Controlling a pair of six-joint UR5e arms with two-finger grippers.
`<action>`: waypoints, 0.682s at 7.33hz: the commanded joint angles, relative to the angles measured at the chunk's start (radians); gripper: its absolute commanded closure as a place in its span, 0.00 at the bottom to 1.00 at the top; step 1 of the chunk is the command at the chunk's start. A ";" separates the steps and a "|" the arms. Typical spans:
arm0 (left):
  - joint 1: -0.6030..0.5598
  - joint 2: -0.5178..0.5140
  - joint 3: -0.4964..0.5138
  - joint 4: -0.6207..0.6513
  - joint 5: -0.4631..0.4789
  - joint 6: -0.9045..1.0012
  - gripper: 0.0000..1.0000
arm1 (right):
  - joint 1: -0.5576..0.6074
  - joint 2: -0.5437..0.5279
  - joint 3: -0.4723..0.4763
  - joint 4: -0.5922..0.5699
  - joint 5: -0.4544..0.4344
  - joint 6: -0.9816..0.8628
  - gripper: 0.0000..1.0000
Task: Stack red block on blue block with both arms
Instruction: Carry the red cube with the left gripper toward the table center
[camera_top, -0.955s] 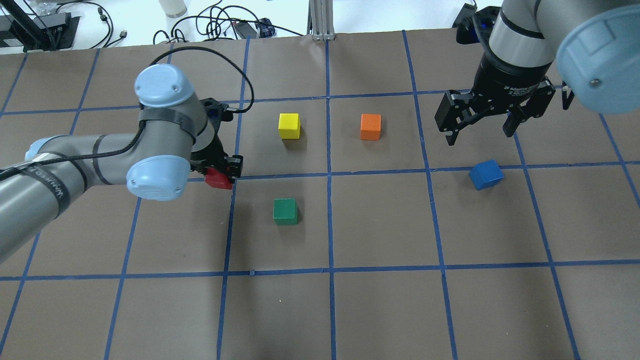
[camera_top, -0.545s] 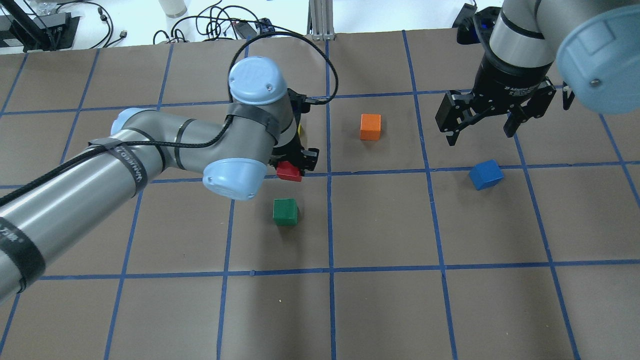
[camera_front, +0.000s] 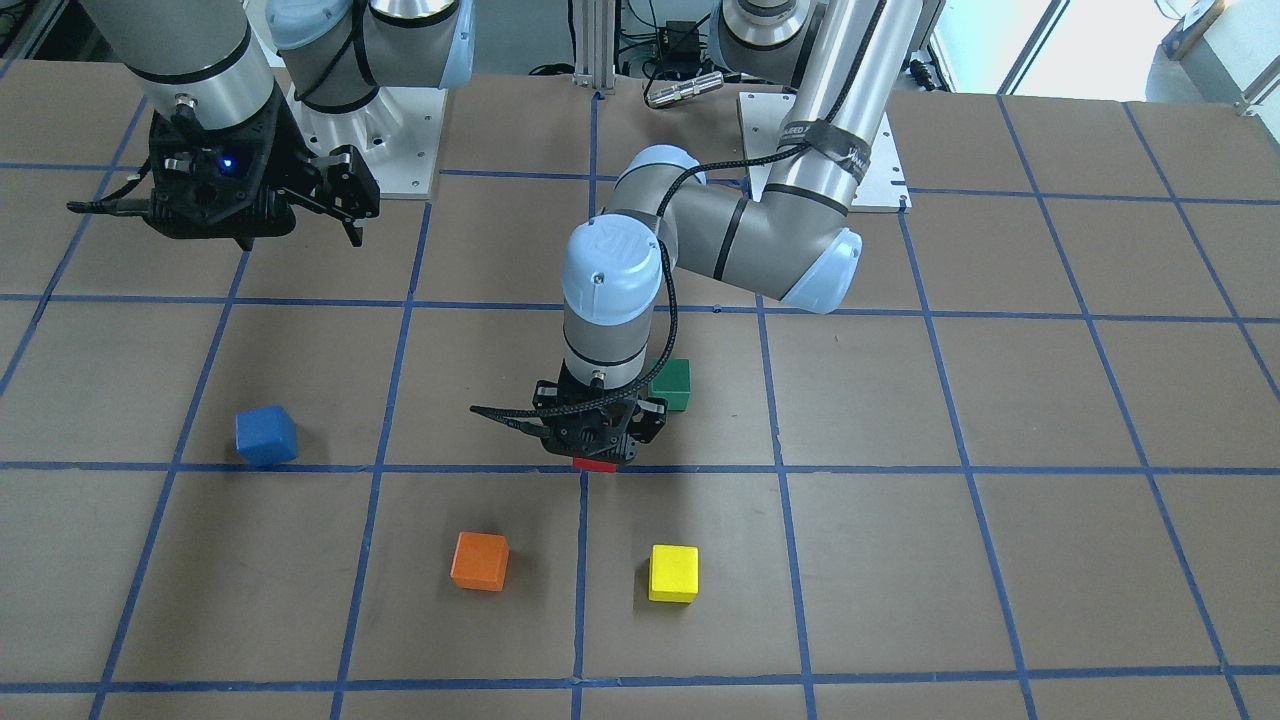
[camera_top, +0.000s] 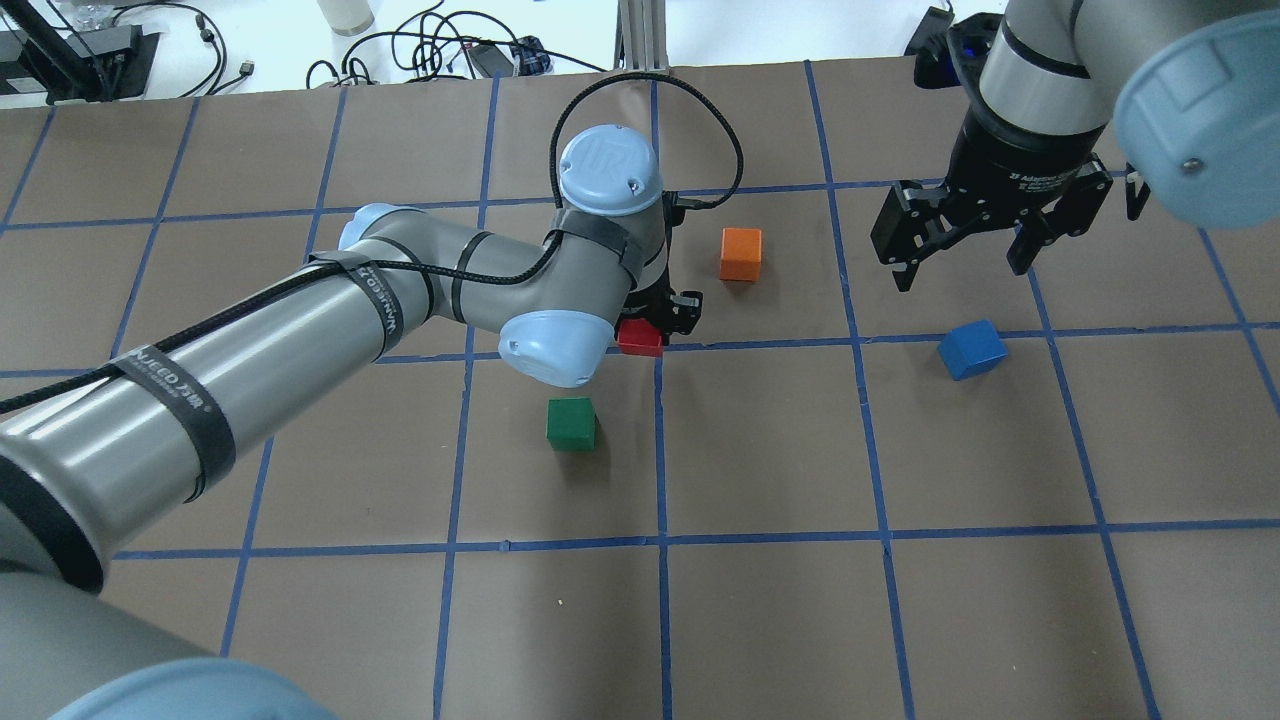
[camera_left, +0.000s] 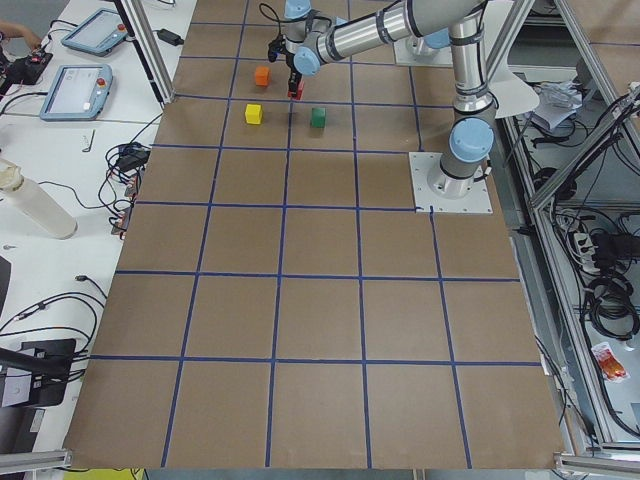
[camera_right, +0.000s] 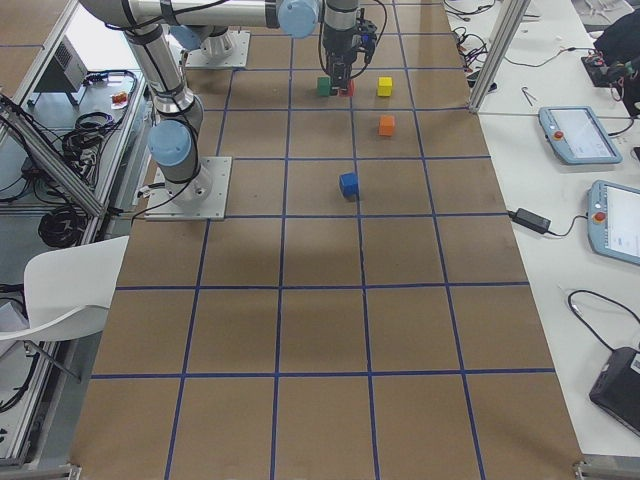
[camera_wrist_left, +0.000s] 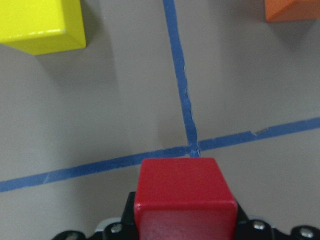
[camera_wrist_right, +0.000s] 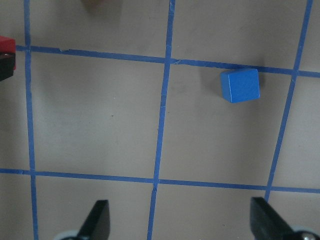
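Observation:
My left gripper is shut on the red block and holds it just above a crossing of blue tape lines near the table's middle; the block fills the bottom of the left wrist view and shows under the gripper in the front view. The blue block lies alone on the table to the right, slightly turned, and is also visible in the front view and right wrist view. My right gripper is open and empty, raised above the table, behind the blue block.
An orange cube lies just right of and behind the left gripper, a green cube in front of it. A yellow cube is hidden under the left arm in the overhead view. The brown table has a blue tape grid.
My left arm has carried the red block to the right, from the left part of the table to the centre line. The right arm and blue block have not moved.

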 joint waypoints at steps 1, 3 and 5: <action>-0.009 -0.077 0.015 0.048 0.010 -0.003 0.58 | 0.000 -0.001 0.000 0.000 0.002 0.001 0.00; -0.020 -0.079 0.015 0.056 0.009 -0.060 0.00 | 0.000 -0.001 0.000 0.000 0.007 0.007 0.00; 0.005 -0.018 0.026 0.039 -0.003 -0.016 0.00 | 0.002 0.001 0.000 0.001 0.005 0.011 0.00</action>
